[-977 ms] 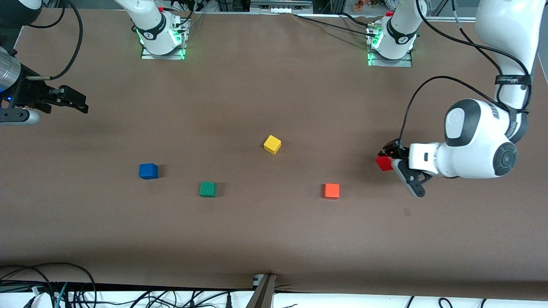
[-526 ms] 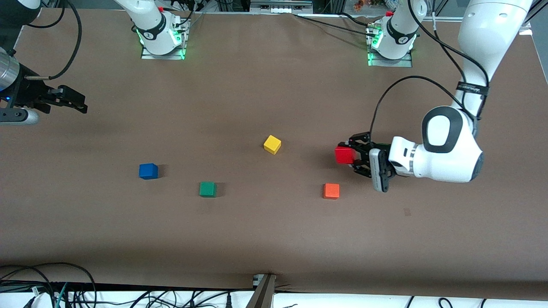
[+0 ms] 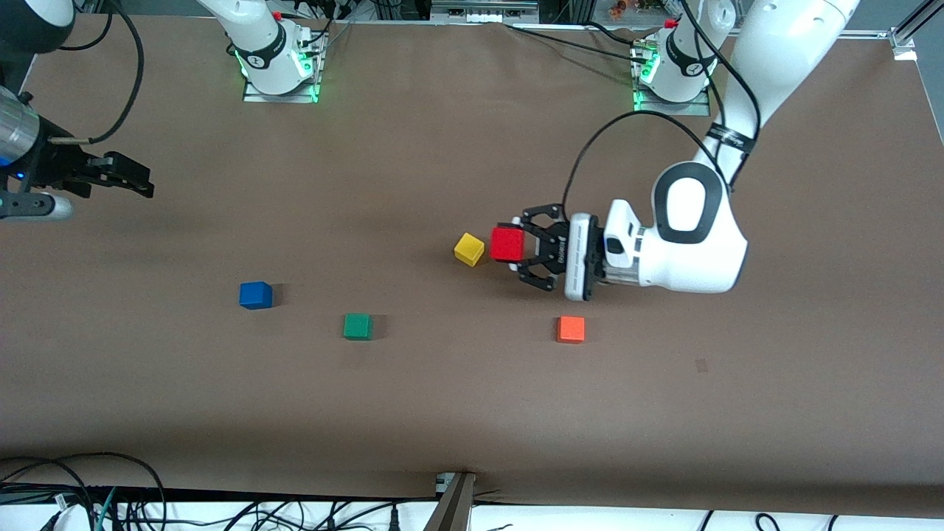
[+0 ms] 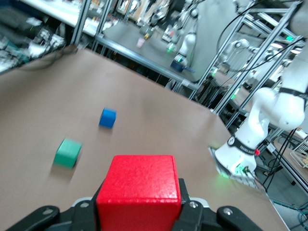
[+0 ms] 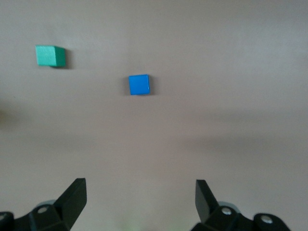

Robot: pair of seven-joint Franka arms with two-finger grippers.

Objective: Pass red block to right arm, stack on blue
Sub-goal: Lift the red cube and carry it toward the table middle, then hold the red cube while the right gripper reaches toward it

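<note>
We see the left gripper (image 3: 525,254) up in the air over the middle of the table (image 3: 442,398), its fingers (image 3: 537,218) clamped on the red block (image 3: 507,244). In the left wrist view the red block (image 4: 139,192) fills the space between the jaws. Just beside the held block, toward the right arm's end of the table, a yellow block (image 3: 469,248) lies on the surface. An orange block (image 3: 571,329) lies near the left gripper, lower in the front view. A green block (image 3: 358,326) and the blue block (image 3: 255,295) sit farther along toward the right arm's end. The right gripper (image 3: 136,181) waits over that end of the table, well apart from the left gripper, and its fingers (image 5: 72,195) stand wide with nothing between them. From its wrist camera we see the blue block (image 5: 139,84) and the green block (image 5: 50,55) on the table below.
</note>
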